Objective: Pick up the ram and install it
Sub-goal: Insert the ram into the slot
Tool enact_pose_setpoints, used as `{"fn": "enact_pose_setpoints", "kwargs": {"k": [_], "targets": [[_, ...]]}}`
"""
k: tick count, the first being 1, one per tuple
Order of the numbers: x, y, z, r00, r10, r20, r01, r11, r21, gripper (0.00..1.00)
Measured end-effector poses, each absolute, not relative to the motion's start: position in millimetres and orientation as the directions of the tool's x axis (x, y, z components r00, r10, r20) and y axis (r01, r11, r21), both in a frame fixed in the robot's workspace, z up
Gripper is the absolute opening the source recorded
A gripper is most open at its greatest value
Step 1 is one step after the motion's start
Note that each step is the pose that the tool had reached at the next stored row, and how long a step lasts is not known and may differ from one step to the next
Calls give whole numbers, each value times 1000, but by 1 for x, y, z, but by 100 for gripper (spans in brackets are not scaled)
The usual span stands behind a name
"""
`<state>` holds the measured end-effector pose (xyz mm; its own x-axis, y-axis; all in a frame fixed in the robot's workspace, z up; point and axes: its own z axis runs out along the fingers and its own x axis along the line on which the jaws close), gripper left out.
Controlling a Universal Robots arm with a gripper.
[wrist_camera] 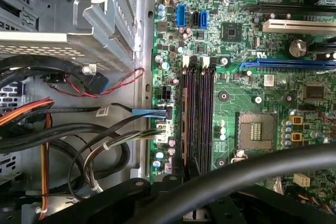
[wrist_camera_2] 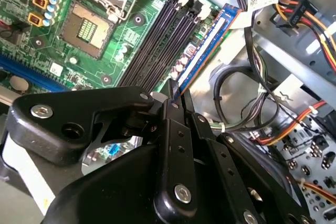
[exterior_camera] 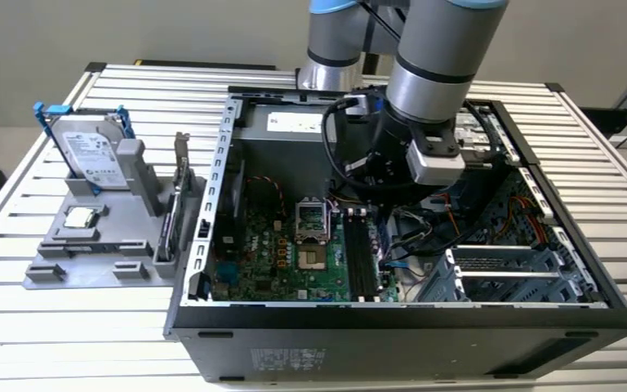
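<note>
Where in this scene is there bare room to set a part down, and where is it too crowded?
Bare table slats border the grey fixture on its near side, at the exterior view's left of the computer case. Inside the case it is crowded: cables beside the memory slots, where the gripper holds the ram.

A big table (exterior_camera: 63,318) made of long silver metal slats holds everything. An open black computer case (exterior_camera: 401,327) sits on it. Beside it, at the exterior view's left, sits a grey plastic holder tray (exterior_camera: 85,261).
</note>
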<state>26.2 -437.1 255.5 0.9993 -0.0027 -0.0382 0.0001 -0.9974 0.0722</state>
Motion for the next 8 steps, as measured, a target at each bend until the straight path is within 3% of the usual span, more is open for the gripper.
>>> {"fn": "enact_pose_setpoints", "kwargs": {"k": [8], "targets": [[26, -437, 253, 999, -3, -38, 0, -997, 73, 0]]}}
